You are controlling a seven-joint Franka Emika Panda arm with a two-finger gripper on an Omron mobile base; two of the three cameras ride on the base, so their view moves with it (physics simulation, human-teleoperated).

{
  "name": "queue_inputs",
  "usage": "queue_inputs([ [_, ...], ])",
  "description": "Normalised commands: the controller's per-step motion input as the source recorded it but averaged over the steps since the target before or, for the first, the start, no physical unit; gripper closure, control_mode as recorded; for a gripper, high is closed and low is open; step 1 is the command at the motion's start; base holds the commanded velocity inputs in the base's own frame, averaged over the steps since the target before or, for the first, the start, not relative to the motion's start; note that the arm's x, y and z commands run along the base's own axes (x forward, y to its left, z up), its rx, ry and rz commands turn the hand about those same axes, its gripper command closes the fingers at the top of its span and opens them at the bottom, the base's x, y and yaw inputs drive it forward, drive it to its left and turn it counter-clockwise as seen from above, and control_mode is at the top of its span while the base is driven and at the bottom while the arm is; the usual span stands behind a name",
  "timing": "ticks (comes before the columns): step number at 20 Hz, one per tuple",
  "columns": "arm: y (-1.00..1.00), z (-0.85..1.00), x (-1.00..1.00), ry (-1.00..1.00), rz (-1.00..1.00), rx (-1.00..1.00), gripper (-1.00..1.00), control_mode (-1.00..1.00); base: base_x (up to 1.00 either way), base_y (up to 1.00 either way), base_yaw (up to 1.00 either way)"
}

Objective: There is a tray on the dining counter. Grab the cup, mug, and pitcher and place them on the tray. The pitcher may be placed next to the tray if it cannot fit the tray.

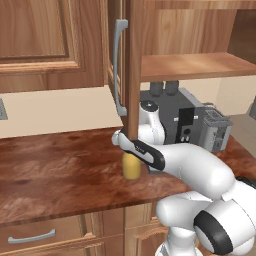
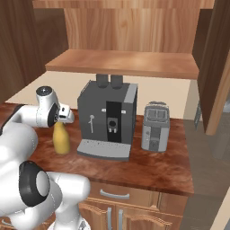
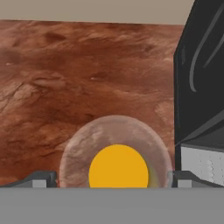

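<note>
A: Start at the gripper (image 3: 112,177). How does it stand?

B: Spread wide, one dark fingertip (image 3: 41,178) on each side of the pitcher (image 3: 118,168), which sits directly below and between them. From the hand view I look straight down its mouth: a pale rim around a yellow inside. Nothing is pinched yet; I cannot tell if either tip touches the rim.

A: And from the base?

B: In the left base view the pitcher (image 1: 131,166) stands upright on the wood counter (image 1: 55,165) just under the hand. The right base view shows its rounded body (image 2: 61,140) below the wrist.

A: What could go wrong?

B: I judge the neck is narrow and the glaze looks smooth, so closing too high could let it slip when lifted. Just beside the gripper, on one side, is the coffee machine (image 2: 108,119); a sideways swing could knock the finger or the pitcher against it. Above and close hangs an open cabinet door (image 1: 131,65), so lifting straight up risks the wrist meeting its edge.

A: Counts?

B: One pitcher, one coffee machine, and farther off beyond it one toaster (image 2: 155,126). One shelf (image 2: 123,62) above, farthest back.
</note>
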Motion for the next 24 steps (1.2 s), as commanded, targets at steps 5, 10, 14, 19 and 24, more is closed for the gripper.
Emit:
queue_inputs([
  [5,0.00,0.00,0.00,0.00,0.00,0.00,-1.00,-1.00,0.00,0.00,0.00],
  [10,0.00,0.00,0.00,0.00,0.00,0.00,1.00,-1.00,0.00,0.00,0.00],
  [14,0.00,0.00,0.00,0.00,0.00,0.00,1.00,-1.00,0.00,0.00,0.00],
  [19,0.00,0.00,0.00,0.00,0.00,0.00,1.00,-1.00,0.00,0.00,0.00],
  [24,0.00,0.00,0.00,0.00,0.00,0.00,1.00,-1.00,0.00,0.00,0.00],
])
